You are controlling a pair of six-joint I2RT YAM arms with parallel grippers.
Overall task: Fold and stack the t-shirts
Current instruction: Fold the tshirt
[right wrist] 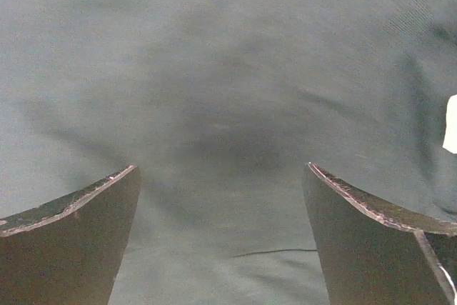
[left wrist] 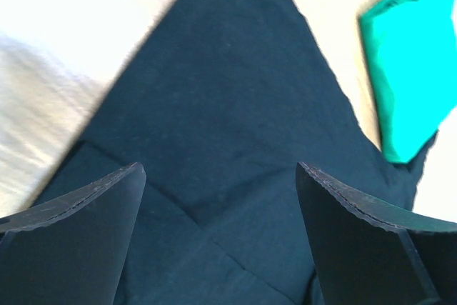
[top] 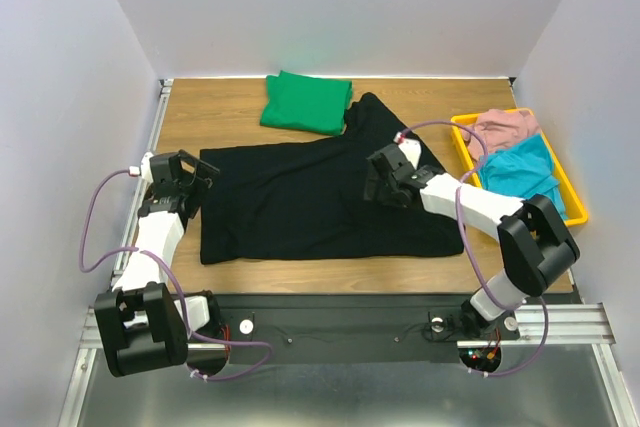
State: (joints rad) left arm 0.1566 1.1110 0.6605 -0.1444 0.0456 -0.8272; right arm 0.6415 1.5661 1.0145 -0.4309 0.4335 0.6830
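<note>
The black t-shirt (top: 300, 205) lies spread flat across the middle of the table, one part reaching up toward the back. It covers the middle of the left wrist view (left wrist: 228, 105) and fills the right wrist view (right wrist: 228, 91). The green t-shirt (top: 306, 102) lies folded at the back, touching the black one's upper edge, and shows at the right of the left wrist view (left wrist: 407, 69). My left gripper (top: 198, 179) (left wrist: 221, 169) hovers open over the black shirt's left edge. My right gripper (top: 384, 183) (right wrist: 221, 169) stands open above the shirt's right part, nothing between its fingers.
A yellow tray (top: 572, 190) at the right edge holds a pink cloth (top: 503, 129) and a teal cloth (top: 525, 172). White walls close in the table on three sides. A small white patch (right wrist: 451, 125) shows at the right wrist view's edge.
</note>
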